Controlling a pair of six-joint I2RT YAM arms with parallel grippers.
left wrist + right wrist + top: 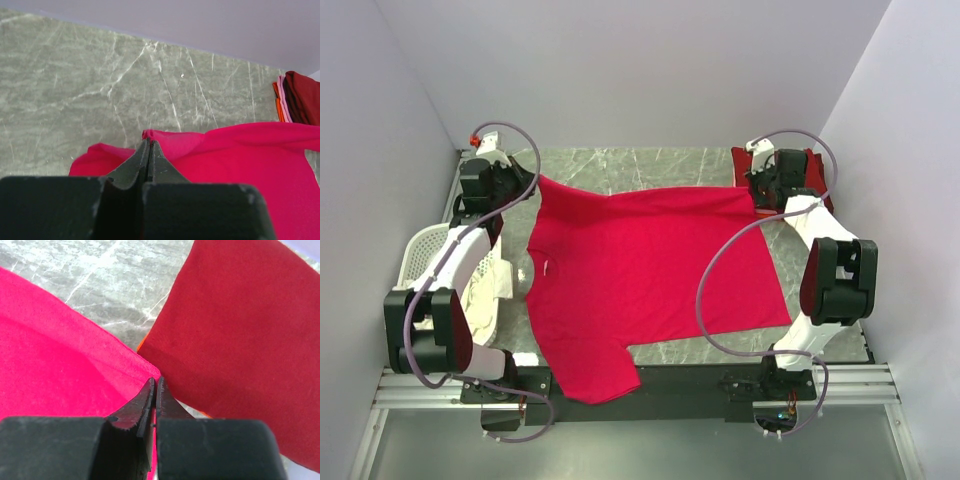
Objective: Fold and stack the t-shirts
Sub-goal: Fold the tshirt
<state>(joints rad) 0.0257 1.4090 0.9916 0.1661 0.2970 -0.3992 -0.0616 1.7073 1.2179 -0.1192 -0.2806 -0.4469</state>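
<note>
White slotted plastic forms the laundry basket [420, 250] at the far left, its rounded rim just beside the left arm. Next to it, the left gripper [525, 185] [148, 146] has its dark, scuffed fingers pressed together on a small puckered fold at the far-left corner of the crimson t-shirt [640, 270] [240, 165] [55, 360]. That corner is lifted high off the grey-green veined marble tabletop [640, 163] [100, 85] [100, 280]. The shirt, of soft matte cloth, lies spread across the middle of the table, mostly flat with shallow creases. One short sleeve hangs over the near edge (toward the arm bases), and its far hem is drawn in a line between the two grippers. At the shirt's far-right corner the right gripper [758, 195] [155, 383] is likewise clamped with no gap, the crimson edge caught at its tips. Just past it, in the far-right corner of the table, lies a folded maroon shirt [817, 172] [305, 97] [235, 340], a neat flat rectangle. It tops a small stack whose orange layer [276, 102] [142, 346] and a thin pink edge show beneath. The crimson corner sits just beside this stack.
</note>
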